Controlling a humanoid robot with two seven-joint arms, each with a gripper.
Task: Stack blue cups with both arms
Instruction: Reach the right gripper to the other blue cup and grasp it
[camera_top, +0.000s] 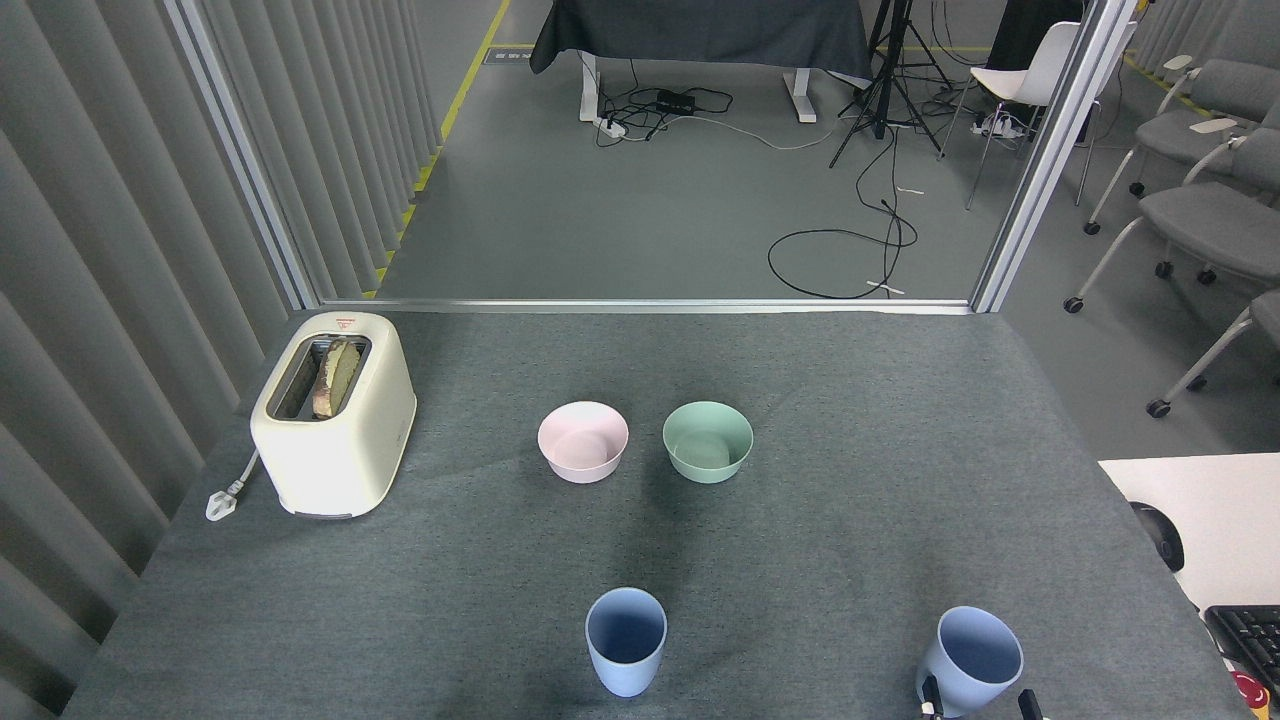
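You have 2 pale blue matte plastic tumblers on the grey felt-covered table (850, 420), both close to the near edge so that each arm can reach 1 without crossing the other. The left-hand pale blue tumbler (626, 641) stands upright near the centre line, mouth up, untouched and free on all sides. That posture makes it the natural receiver for the stack.

The right-hand pale blue tumbler (968, 662) sits well apart from it, at the bottom right, and leans with its mouth tipped toward the right. The lean may be only the camera's angle, as it is not being held. The right gripper (978, 706) shows only as 2 dark finger tips, 1 on each side of the tumbler's base, at the frame edge. They are still open, not clamped on the base. The left gripper is out of sight.

Note the round pink plastic bowl (583, 442) and the round mint-green plastic bowl (707, 441), placed just beside each other farther back. The cream 2-slot toaster (333, 414) stands at the far left. None of these 3 lies between the tumblers.
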